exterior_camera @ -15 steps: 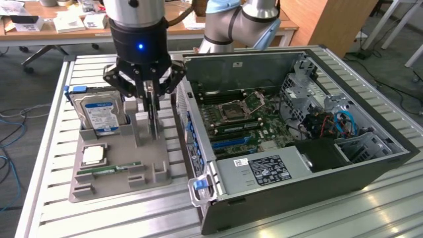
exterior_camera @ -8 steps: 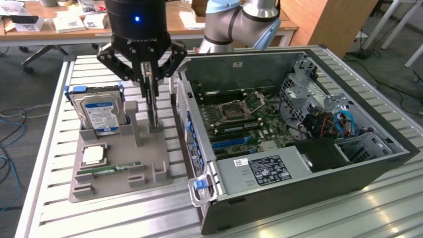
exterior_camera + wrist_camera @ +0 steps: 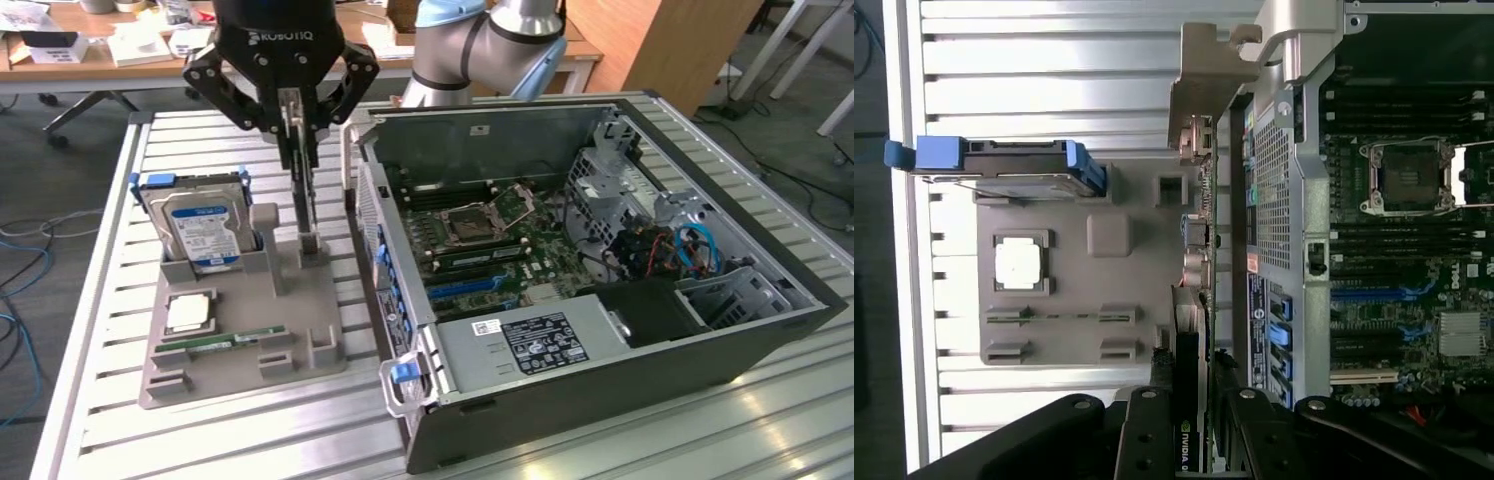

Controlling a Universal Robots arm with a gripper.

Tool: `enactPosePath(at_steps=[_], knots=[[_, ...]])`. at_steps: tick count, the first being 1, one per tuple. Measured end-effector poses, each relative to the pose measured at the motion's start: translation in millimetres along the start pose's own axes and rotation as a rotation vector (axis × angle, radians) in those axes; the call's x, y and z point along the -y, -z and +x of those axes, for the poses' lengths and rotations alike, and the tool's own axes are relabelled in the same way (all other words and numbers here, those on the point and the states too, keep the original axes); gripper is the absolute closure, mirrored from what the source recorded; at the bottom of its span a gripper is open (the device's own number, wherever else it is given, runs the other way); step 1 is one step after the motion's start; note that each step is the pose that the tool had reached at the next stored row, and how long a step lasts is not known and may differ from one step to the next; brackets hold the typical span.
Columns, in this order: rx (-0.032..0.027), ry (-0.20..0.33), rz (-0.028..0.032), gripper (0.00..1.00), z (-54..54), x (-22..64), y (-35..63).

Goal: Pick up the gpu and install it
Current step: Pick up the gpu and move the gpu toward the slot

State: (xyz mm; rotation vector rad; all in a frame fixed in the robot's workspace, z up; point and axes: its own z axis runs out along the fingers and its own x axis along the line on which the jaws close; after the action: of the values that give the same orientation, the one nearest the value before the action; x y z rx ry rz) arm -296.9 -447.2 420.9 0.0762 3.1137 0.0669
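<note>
**Robot hand (image 3: 300,140) pinches the gpu (image 3: 306,200) upright over a grey parts tray (image 3: 320,310) on the slatted worktop (image 3: 187,440).**
The black card stands on edge, clamped at its upper end between the two fingers. Its lower end is down at a slot post of the tray, though whether they touch cannot be told. A hard drive (image 3: 200,225) stands near it toward the worktop's edge at the exterior view's left. The open computer case (image 3: 694,340) lies close on the other side.
</note>
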Motion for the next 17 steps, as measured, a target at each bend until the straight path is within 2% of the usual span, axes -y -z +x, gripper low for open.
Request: enactPosePath(at_steps=[8,17], knots=[[-0.0002,0.000,0.0002,0.74,-0.3,0.0,0.4],[0.0000,0.000,0.0000,0.74,-16.0,-0.8,0.0]])
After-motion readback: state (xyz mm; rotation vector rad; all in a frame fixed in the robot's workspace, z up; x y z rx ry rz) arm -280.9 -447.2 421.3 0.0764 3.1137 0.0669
